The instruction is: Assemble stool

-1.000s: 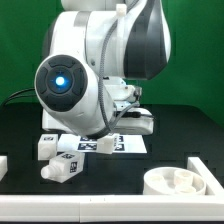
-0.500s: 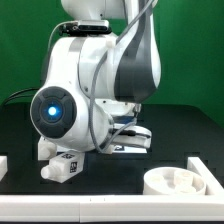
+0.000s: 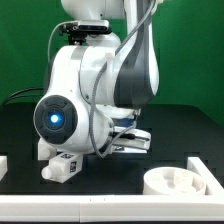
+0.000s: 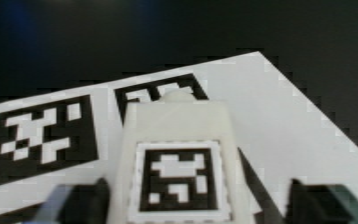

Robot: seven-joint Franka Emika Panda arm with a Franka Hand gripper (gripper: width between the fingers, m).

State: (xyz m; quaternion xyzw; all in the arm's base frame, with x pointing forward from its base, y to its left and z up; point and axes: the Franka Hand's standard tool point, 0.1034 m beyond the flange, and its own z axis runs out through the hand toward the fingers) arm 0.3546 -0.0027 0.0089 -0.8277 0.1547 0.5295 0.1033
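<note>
Hand (image 4: 197,205) lowered, leg (image 4: 176,130), black table (image 3: 190,125), green wall (image 3: 200,50)

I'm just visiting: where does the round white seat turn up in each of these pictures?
Exterior view: the round seat lies low at the exterior view's right, on the black table.
Wrist view: not in it; this one shows a tagged leg between the fingers, with the marker board beyond.
Shared landmark: the black table, also the dark area in the wrist view.
</note>
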